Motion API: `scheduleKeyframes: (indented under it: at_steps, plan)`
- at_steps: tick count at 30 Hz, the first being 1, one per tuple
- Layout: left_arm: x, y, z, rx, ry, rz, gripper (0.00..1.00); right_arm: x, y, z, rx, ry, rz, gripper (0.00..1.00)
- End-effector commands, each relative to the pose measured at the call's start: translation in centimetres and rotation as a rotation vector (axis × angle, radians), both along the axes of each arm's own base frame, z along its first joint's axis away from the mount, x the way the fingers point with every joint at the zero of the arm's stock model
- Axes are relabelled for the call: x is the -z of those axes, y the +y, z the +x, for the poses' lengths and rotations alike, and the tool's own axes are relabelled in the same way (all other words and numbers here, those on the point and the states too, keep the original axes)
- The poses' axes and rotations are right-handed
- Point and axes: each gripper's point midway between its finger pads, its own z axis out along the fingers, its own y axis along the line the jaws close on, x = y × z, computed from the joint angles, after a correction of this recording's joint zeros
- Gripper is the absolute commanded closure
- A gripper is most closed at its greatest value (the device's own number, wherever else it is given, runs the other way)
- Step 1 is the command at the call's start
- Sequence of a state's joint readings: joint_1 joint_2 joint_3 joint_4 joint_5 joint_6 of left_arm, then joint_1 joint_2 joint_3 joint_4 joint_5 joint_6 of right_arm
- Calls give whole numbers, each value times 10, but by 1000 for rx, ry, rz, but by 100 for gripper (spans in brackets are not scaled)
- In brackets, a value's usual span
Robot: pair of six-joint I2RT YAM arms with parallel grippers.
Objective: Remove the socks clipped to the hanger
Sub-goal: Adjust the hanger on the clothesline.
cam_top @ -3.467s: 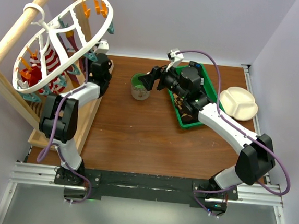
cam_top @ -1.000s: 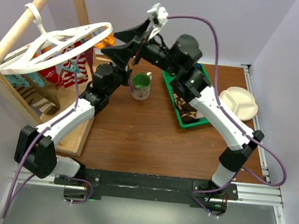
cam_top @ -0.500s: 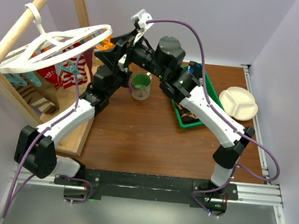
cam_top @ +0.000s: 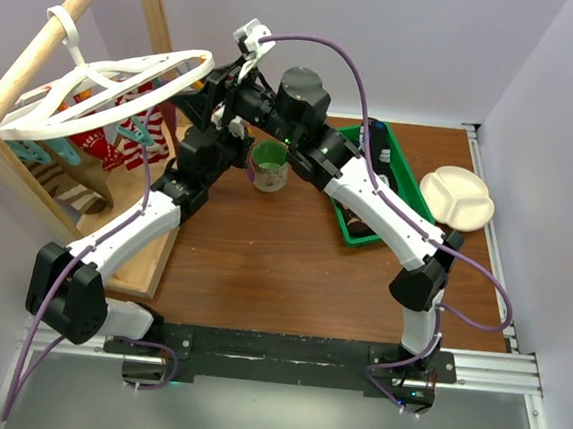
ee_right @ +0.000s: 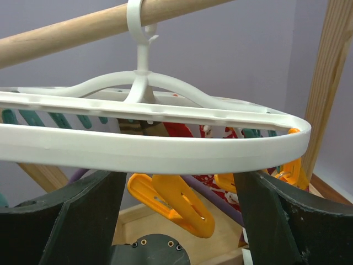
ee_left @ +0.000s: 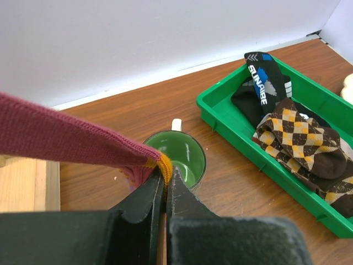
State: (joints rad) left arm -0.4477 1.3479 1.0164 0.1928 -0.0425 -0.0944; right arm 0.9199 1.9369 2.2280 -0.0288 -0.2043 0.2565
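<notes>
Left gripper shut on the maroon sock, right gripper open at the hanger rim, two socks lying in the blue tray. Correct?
One thing is off: the tray is green, not blue, as the left wrist view shows. The rest holds: left gripper shut on the maroon sock, right gripper open at the hanger rim, and an argyle sock and a black sock lying in that tray.

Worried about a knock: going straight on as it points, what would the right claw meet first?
Probably the white plastic oval hanger's rim, lying across between its open jaws; an orange plastic clip hangs just beneath.
</notes>
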Motion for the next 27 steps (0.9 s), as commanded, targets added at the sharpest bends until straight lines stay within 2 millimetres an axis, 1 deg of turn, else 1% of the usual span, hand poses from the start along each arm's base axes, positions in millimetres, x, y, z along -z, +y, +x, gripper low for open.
scheduleKeyframes:
  at_steps: [1,2,3,4,7,8,11,15,16,17,19,21,22,23,24,27]
  plan:
    - [-11,-8,-11,44,-9,-34,100,-46,-17,-15,-14,-59,131,22]
    - [-9,-8,-12,46,-3,-33,100,-45,-18,-16,-16,-58,136,23]
    - [-10,-8,-13,45,0,-35,100,-50,-18,-18,-21,-63,155,26]
    - [-9,-8,-14,46,6,-39,100,-50,-18,-19,-25,-65,160,31]
    - [-9,-7,-17,42,15,-52,100,-50,-18,-19,-24,-70,165,40]
    - [-10,-7,-19,43,14,-57,100,-50,-18,-18,-12,-69,165,47]
    - [-11,-9,-23,62,18,-68,100,-45,-16,-14,15,-73,151,56]
    - [-15,-9,-27,68,20,-79,100,-39,-19,-8,64,-85,126,64]
    - [-16,-9,-29,74,21,-84,100,-41,-22,-9,75,-89,130,64]
    - [-18,-9,-31,78,19,-87,100,-38,-22,-7,87,-86,122,64]
    - [-19,-11,-34,93,21,-93,100,-41,-29,-4,135,-93,124,65]
    - [-22,-11,-39,104,15,-97,100,-41,-34,0,182,-98,116,66]
    - [-25,-10,-41,107,12,-101,100,-45,-39,-2,187,-105,122,66]
    - [-25,-12,-43,116,13,-102,100,-42,-39,-3,188,-110,113,66]
    - [-27,-14,-45,133,11,-103,100,-44,-43,-1,211,-109,120,66]
    - [-30,-17,-50,166,9,-103,100,-48,-49,-6,214,-123,129,64]
